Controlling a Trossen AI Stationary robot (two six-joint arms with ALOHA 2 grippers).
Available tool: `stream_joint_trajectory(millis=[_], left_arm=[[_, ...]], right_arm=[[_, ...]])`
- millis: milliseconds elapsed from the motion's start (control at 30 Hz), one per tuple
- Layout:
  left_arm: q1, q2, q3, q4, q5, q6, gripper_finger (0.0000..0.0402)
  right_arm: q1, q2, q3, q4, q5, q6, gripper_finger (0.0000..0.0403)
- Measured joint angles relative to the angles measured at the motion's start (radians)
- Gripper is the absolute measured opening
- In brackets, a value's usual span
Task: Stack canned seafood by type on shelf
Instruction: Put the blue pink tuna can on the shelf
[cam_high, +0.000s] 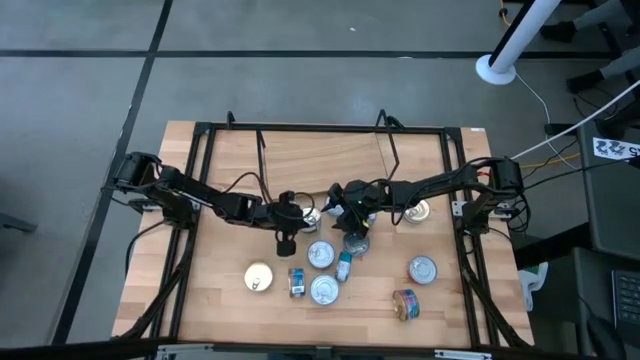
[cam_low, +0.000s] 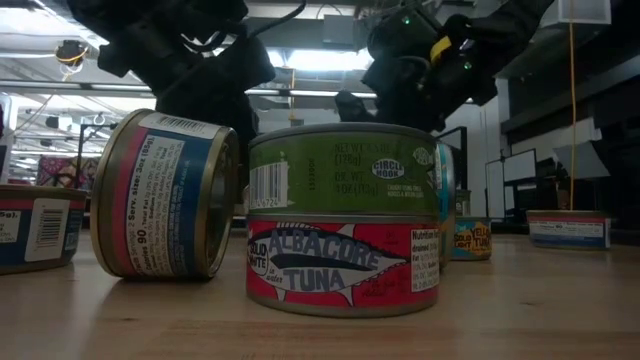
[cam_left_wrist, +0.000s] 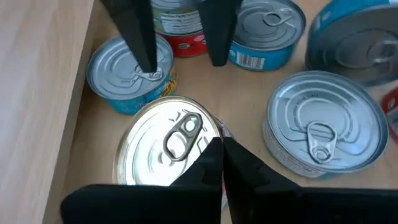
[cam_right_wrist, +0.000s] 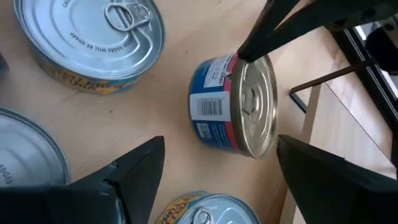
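The right gripper (cam_right_wrist: 217, 168), spread wide and grasping nothing, hovers above a blue-and-red tin (cam_right_wrist: 233, 106) lying on its side on the tabletop (cam_right_wrist: 168, 81), its axis level, gold lid facing the shelf's wire frame (cam_right_wrist: 317, 78). The left gripper (cam_left_wrist: 219, 163), clenched empty, hangs over an upright silver-lidded tin (cam_left_wrist: 165, 146).

Seen from above, the tabletop (cam_high: 230, 160) fills the frame's centre. Cans cluster below mid-frame: one (cam_high: 259, 278) at lower left, several (cam_high: 321, 254) centrally, two (cam_high: 423, 269) lower right, another (cam_high: 417, 210) right of centre. In the low view one tin (cam_low: 343, 170) sits on another (cam_low: 343, 262); a tipped can (cam_low: 165, 194) lies left, probably just beside them.
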Motion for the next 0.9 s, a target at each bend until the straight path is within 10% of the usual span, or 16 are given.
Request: stream_joint_trajectory(millis=[900], left_arm=[[0.056,-0.001,0.0,0.051,0.001,-0.198,0.0]], right_arm=[[0.104,0.0,0.0,0.044,0.262,0.102,0.0308]])
